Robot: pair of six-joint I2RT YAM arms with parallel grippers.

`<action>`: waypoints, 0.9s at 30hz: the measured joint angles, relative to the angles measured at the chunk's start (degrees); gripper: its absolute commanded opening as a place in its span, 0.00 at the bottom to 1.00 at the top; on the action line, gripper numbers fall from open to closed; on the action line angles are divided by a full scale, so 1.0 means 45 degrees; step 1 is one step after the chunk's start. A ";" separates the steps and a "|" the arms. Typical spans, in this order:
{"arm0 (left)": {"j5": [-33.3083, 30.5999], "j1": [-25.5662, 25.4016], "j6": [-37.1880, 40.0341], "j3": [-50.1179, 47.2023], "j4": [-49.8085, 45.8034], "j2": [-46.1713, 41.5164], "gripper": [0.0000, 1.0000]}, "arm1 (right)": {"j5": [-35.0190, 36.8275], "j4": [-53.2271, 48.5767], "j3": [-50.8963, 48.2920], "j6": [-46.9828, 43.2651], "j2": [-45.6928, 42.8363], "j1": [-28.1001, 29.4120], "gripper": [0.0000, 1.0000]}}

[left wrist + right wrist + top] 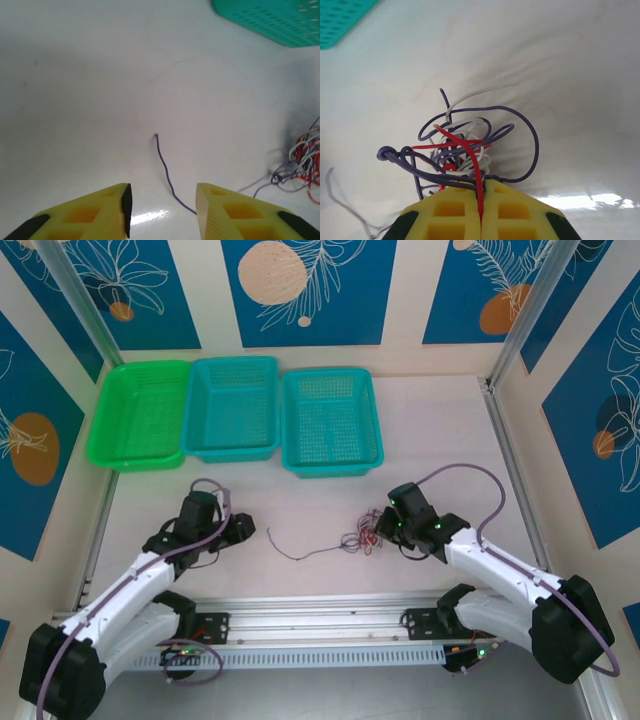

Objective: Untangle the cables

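Red wire (pixel 472 152), indistinct from above, is pinched in the right jaws; left jaws stand apart, empty.

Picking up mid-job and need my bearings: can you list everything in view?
green basket: 1, green, table's far left
teal baskets: 2, teal, in a row to its right
cables: 3, dark, white, red, tangled clump at the right gripper; dark cable trails left
table: 1, pale, under everything
left gripper: 1, yellow fingers, open by the dark cable's loose end
right gripper: 1, yellow fingers, shut on the red cable
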 measured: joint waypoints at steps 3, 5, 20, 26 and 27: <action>-0.0058 -0.0636 0.0894 0.0005 0.0627 -0.0520 0.37 | -0.0219 0.0024 0.0661 -0.0457 0.0131 0.0000 0.00; 0.0029 -0.1258 0.1545 0.0005 0.1268 -0.0636 0.37 | -0.0539 0.0015 0.1005 -0.0685 0.0165 0.0000 0.00; 0.0413 -0.5202 0.7514 0.0024 0.6504 0.3478 0.62 | -0.2710 -0.0146 0.3147 -0.1219 0.0175 0.0466 0.00; 0.0393 -0.5299 0.7349 0.0316 0.7708 0.5629 0.23 | -0.2861 -0.0228 0.3502 -0.1209 0.0160 0.0709 0.00; 0.0238 -0.5304 0.7261 0.0350 0.7781 0.5775 0.00 | -0.2861 -0.0267 0.3502 -0.1209 0.0151 0.0704 0.00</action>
